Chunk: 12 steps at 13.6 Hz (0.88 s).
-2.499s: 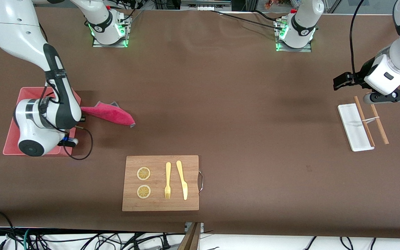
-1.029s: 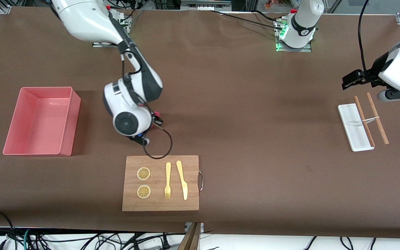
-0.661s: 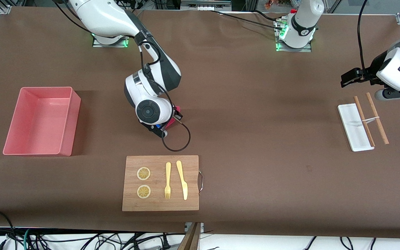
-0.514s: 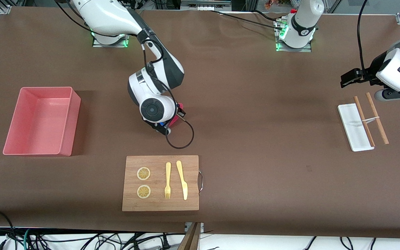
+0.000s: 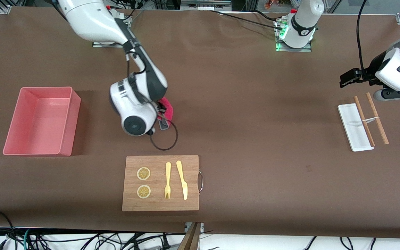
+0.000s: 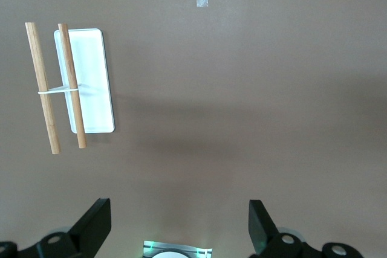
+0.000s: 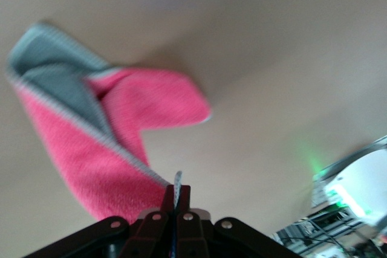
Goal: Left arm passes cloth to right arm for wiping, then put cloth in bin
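My right gripper [image 5: 159, 117] is over the table's middle, between the bin and the cutting board's far edge, mostly hidden under its own wrist. It is shut on an edge of the cloth [image 5: 167, 108]. In the right wrist view the shut gripper [image 7: 176, 196] pinches the magenta-pink cloth [image 7: 115, 137], which spreads over the brown table top with a grey corner folded up. The salmon-pink bin [image 5: 73, 119] stands empty toward the right arm's end. My left gripper [image 5: 348, 78] waits open and empty above the table near the white tray; its gripper [image 6: 178, 212] holds nothing.
A wooden cutting board [image 5: 193, 173] with two lemon slices, a fork and a knife lies nearer the front camera than the cloth. A white tray [image 5: 354, 133] with tied wooden chopsticks [image 5: 363, 119] lies toward the left arm's end, also in the left wrist view [image 6: 91, 95].
The right arm carried the cloth from beside the bin to the table's middle, swept toward the left arm's end, then came back toward the bin. The left arm barely moved.
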Each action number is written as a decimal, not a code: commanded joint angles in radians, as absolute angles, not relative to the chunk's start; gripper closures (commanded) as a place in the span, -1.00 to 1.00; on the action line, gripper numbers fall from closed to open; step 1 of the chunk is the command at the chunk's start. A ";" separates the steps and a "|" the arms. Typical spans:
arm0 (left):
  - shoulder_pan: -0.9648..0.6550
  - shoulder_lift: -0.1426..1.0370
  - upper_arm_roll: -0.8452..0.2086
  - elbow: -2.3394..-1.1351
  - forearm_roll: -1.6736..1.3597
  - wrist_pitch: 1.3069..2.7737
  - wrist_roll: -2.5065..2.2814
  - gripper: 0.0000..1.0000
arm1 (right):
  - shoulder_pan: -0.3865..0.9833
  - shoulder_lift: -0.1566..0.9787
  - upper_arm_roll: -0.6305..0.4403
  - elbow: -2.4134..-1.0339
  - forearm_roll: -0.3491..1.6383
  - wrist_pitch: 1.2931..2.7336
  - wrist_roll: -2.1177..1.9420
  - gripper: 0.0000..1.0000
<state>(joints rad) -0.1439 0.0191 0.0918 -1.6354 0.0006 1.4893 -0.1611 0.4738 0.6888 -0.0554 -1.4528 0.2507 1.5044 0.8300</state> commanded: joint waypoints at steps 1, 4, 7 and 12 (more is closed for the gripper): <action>-0.146 0.029 0.091 -1.606 -0.012 1.480 -0.149 -1.00 | 0.356 0.683 -0.043 -1.486 0.210 1.480 0.689 1.00; -0.146 0.029 0.084 -1.605 -0.012 1.480 -0.150 -1.00 | 0.261 0.686 -0.044 -1.500 0.123 1.479 0.540 1.00; -0.146 0.029 0.084 -1.605 -0.012 1.480 -0.149 -1.00 | 0.198 0.690 -0.044 -1.500 0.040 1.479 0.415 1.00; -0.146 0.029 0.084 -1.605 -0.012 1.480 -0.149 -1.00 | 0.178 0.655 -0.044 -1.438 -0.047 1.438 0.338 1.00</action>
<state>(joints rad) -0.1441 0.0191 0.0833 -1.6318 0.0005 1.4893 -0.1611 0.1829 0.6846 -0.0578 -1.4717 0.0026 1.4821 0.3672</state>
